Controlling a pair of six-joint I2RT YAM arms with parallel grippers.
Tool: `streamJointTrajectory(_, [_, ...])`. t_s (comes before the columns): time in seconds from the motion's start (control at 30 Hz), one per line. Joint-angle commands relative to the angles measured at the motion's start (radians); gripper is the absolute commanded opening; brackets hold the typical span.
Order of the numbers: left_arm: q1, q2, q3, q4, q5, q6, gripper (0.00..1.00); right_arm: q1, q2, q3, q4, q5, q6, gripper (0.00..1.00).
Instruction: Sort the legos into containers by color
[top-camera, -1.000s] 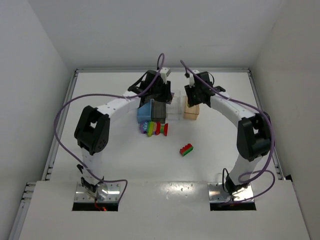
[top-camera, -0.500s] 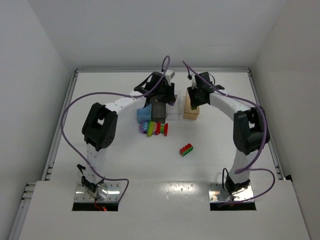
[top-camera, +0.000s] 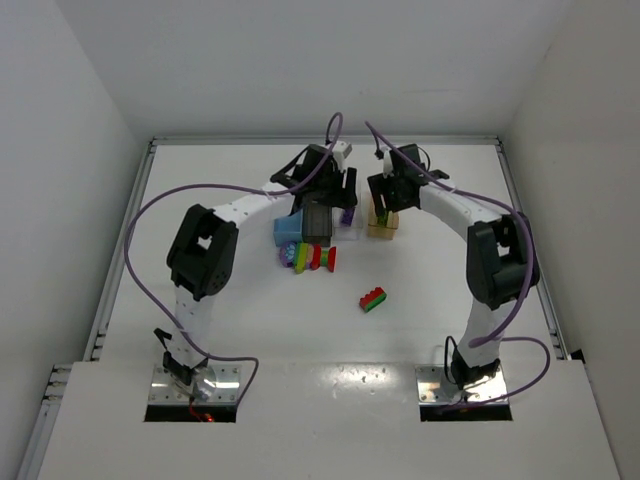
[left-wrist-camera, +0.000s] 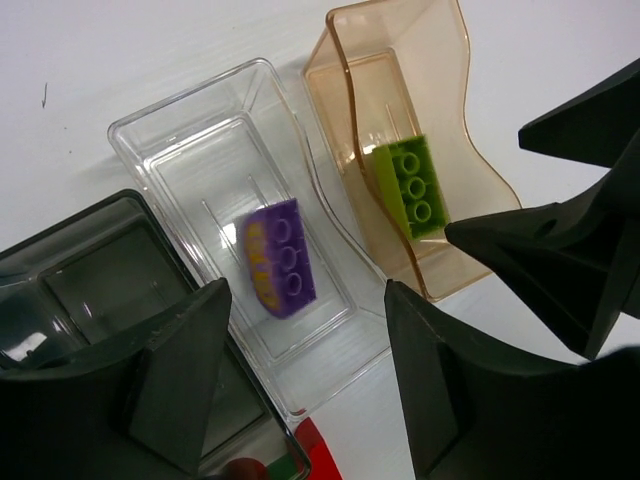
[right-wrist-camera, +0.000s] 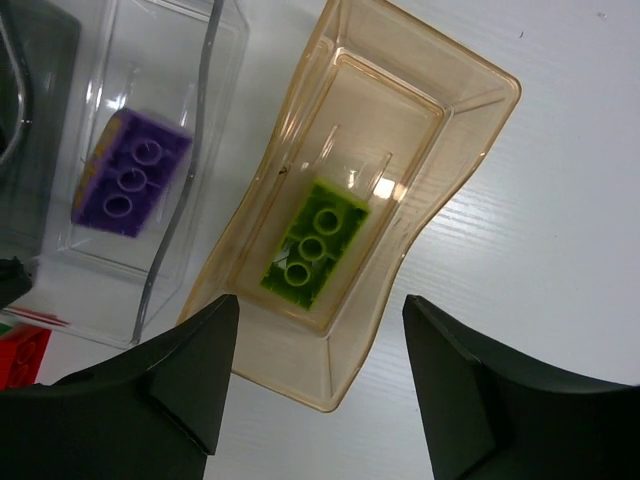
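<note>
while both arms hang over the row of bins at the far side of the counter (top-camera: 250, 320), neither tool holds anything. the left tool (left-wrist-camera: 302, 300) has its two dark fingers (left-wrist-camera: 170, 380) spread apart, poised above the clear bin (left-wrist-camera: 190, 100), where a purple brick (left-wrist-camera: 282, 258) lies flat on the bin floor. the right tool (right-wrist-camera: 320, 310) is likewise parted, above the pale orange bin (right-wrist-camera: 470, 110), where a lime-green brick (right-wrist-camera: 315, 250) lies. a dark grey bin (left-wrist-camera: 90, 260) sits just beside the clear one, and a blue bin (top-camera: 287, 229) ends the row. just in front of the bins lies a multicoloured cluster of bricks (top-camera: 310, 257); a red and green stack (top-camera: 373, 299) lies apart, nearer the arms. the drop looks done, so the sound move is probably to lift each tool straight up, clear of the thin bin walls, before swinging toward the unsorted bricks. the joined stacks likely need both tools to pull apart.
</note>
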Motion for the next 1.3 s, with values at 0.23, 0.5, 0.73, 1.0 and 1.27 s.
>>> streamJointTrajectory(0.23, [-0.022, -0.340, -0.127, 0.047, 0.021, 0.095, 0.69, 0.004, -0.376, -0.132, -0.008, -0.315, -0.101, 0.68])
streamJointTrajectory(0.5, [0.079, -0.669, -0.320, -0.028, 0.079, 0.189, 0.73, 0.014, -0.578, -0.309, -0.356, -0.513, -0.504, 0.69])
streamJointTrajectory(0.73, [0.167, -0.841, -0.457, -0.038, 0.021, 0.200, 0.73, 0.024, -0.518, -0.361, -0.457, -0.509, -0.360, 0.70])
streamJointTrajectory(1.0, [0.207, -0.967, -0.572, -0.057, -0.047, 0.209, 0.73, 0.118, -0.555, -0.443, -0.376, -0.513, -0.168, 1.00])
streamJointTrajectory(1.27, [0.235, -0.997, -0.629, -0.067, -0.070, 0.200, 0.73, 0.216, -0.553, -0.482, -0.299, -0.363, -0.069, 1.00])
